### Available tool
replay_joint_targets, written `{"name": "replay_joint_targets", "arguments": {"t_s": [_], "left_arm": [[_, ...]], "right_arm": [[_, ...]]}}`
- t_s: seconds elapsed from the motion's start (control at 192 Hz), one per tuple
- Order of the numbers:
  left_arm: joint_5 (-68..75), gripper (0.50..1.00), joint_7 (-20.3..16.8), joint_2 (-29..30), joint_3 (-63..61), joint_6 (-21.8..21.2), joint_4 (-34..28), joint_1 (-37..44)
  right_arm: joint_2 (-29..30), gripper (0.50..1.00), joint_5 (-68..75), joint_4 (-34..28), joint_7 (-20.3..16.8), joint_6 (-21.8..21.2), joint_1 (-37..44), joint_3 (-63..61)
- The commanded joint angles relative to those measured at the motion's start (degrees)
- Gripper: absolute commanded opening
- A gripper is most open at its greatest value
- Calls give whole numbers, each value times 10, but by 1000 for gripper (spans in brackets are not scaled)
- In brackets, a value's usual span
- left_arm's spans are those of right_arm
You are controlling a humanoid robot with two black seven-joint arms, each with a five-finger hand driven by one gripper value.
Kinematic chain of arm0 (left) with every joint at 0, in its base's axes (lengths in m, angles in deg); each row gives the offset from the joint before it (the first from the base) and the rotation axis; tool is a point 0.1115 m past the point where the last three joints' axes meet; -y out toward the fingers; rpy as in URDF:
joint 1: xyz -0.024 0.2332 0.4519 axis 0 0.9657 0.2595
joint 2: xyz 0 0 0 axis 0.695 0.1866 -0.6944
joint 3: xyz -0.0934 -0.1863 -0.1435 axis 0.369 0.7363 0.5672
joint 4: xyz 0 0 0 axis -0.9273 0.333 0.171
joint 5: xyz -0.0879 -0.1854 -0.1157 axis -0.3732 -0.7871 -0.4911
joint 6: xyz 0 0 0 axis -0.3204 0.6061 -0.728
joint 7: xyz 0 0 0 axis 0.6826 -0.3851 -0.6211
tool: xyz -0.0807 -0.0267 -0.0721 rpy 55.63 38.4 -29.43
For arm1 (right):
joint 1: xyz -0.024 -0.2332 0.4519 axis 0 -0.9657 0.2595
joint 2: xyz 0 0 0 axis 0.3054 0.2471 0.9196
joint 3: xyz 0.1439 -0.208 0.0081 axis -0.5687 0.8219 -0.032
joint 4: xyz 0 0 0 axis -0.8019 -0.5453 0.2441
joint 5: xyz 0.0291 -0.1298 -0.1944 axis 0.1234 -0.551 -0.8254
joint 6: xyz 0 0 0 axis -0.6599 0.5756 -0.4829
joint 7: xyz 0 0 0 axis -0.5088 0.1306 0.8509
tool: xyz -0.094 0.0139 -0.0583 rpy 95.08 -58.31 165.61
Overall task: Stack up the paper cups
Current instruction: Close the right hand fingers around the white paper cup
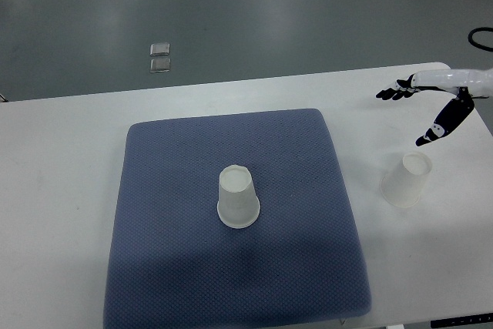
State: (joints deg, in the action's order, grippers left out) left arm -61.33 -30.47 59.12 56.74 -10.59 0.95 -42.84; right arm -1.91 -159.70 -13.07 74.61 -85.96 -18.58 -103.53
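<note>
**Hovering right hand, two cups apart**

Reaching in from the right edge of the top view, the right hand (422, 107) hangs above the white table (62, 152) near its far right corner, fingers (394, 91) spread out toward the left and thumb pointing down and away from them. It's wide open w/ nothing in its grasp, and it touches neither cup.

Just below that thumb (near it, but clearly not in contact) stands a white paper cup (407, 179) on the bare tabletop, to the right of the mat. It sits upside down, base up, wide rim on the table, and looks slightly tilted toward the upper right in this steep view.

A second white paper cup (237, 196) stands about mid-mat on the blue-grey padded mat (169, 190), also inverted, narrow base on top and wide rim resting on the fabric. The two cups are well apart, w/ the mat's right edge and a strip of table between them. Nothing is stacked.

The mat covers the centre of the table and runs down to the near edge of the pic.

Beyond the table's far edge is grey floor, w/ a small pale two-part fitting (160, 58) set into it, top left of centre.
</note>
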Motion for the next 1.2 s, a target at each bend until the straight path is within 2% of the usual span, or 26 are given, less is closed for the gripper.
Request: {"name": "replay_joint_targets", "arguments": {"t_s": [0.0,0.218,0.426,0.993,1.196], "left_arm": [[0,1000,0,0,0,0,0,0],[0,1000,0,0,0,0,0,-1],[0,1000,0,0,0,0,0,0],[0,1000,0,0,0,0,0,-1],[0,1000,0,0,0,0,0,0]], "right_arm": [[1,919,-41,-11,1,7,-3,18],[7,917,-58,-9,-4,105,-10,107],[8,917,-71,7,-5,162,-10,159],[28,901,-71,13,-5,169,-17,162],[28,829,-72,16,-5,168,-18,163]]}}
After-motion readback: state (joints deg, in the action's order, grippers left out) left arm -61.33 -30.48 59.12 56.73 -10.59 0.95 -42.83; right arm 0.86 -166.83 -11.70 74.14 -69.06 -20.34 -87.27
